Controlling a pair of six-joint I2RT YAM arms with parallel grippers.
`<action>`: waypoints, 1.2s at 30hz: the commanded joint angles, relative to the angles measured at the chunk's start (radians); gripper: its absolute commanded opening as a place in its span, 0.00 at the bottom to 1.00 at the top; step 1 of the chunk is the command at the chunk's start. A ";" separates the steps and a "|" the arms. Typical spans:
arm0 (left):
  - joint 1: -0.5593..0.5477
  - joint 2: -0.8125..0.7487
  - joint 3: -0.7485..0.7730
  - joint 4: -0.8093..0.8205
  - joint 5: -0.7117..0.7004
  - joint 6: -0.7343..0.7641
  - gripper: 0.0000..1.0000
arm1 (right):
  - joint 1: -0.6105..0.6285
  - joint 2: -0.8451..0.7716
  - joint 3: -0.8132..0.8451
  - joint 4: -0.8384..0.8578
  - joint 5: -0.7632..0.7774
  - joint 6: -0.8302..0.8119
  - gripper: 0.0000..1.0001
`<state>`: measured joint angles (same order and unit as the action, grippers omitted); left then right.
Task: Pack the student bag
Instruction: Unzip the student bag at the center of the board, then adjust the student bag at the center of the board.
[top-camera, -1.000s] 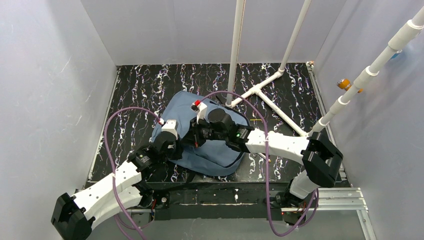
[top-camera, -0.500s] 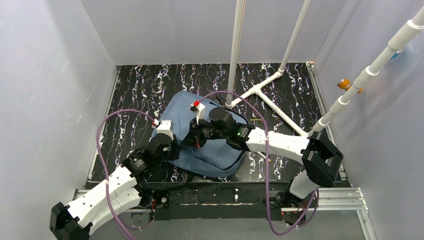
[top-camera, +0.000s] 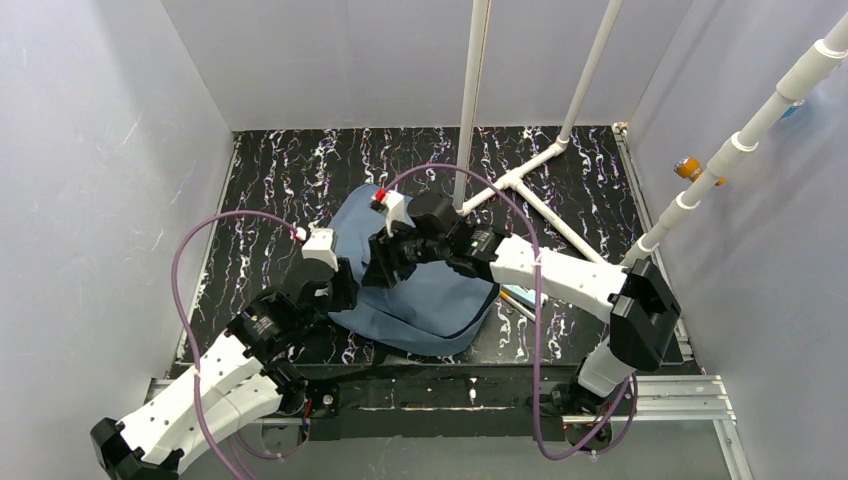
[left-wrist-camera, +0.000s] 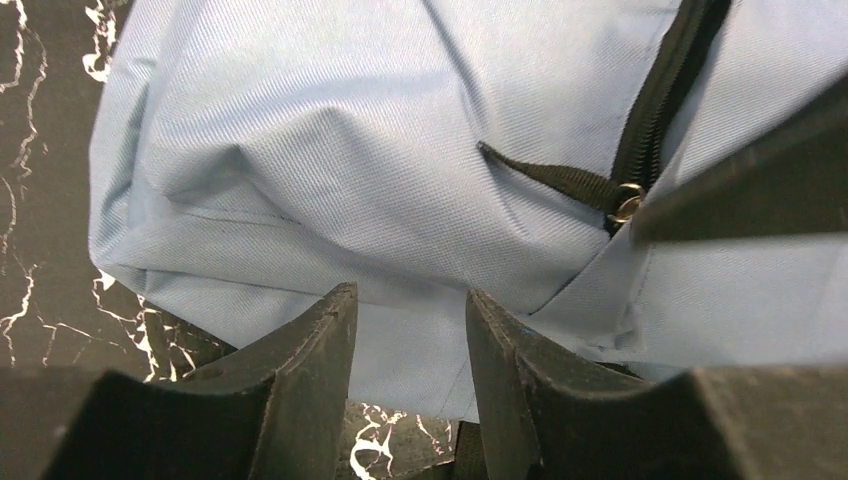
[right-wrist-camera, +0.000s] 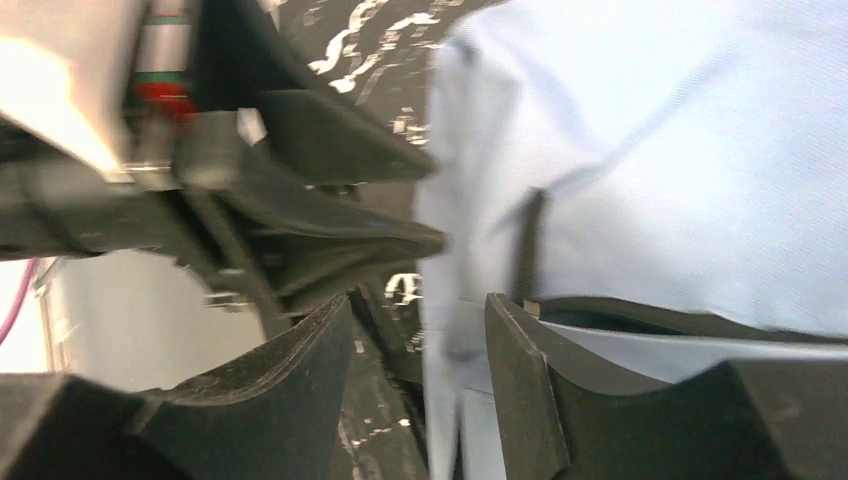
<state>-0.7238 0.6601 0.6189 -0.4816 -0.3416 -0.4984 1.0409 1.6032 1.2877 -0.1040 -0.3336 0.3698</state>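
Observation:
The student bag (top-camera: 435, 300) is a slate-blue fabric backpack lying flat on the black marbled table (top-camera: 280, 180). My left gripper (top-camera: 342, 287) is at the bag's left edge, open; in the left wrist view (left-wrist-camera: 410, 305) fabric and some of the table lie beyond its fingers. The bag (left-wrist-camera: 350, 150) shows a dark zipper (left-wrist-camera: 660, 90) with a metal pull (left-wrist-camera: 628, 202). My right gripper (top-camera: 385, 265) hovers over the bag's left part, open (right-wrist-camera: 418, 308). A fold of the bag's (right-wrist-camera: 650, 150) edge stands loosely between its fingers, not pinched. The left gripper's fingers (right-wrist-camera: 340, 235) show just beyond.
A white pipe frame (top-camera: 530, 190) rises from the table behind the bag. A thin pencil-like thing (top-camera: 515, 302) lies by the bag's right edge. Grey walls close in on three sides. Purple cables (top-camera: 200, 240) loop over both arms.
Both grippers have opened and let go of the bag's fabric. The left arm has risen; the right gripper has shifted slightly left and further from the arms' bases.

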 joint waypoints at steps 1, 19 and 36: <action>0.001 -0.025 0.064 -0.040 -0.051 0.032 0.44 | -0.095 -0.060 0.045 -0.084 0.141 -0.023 0.62; 0.002 0.105 0.086 0.062 0.178 -0.121 0.66 | -0.257 0.021 0.156 -0.219 0.433 0.080 0.76; 0.183 0.342 0.094 0.047 0.099 -0.008 0.82 | -0.176 0.028 0.012 -0.231 0.516 0.131 0.56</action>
<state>-0.6533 0.9337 0.7074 -0.3935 -0.2127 -0.5999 0.8185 1.6318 1.3293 -0.3630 0.1883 0.4873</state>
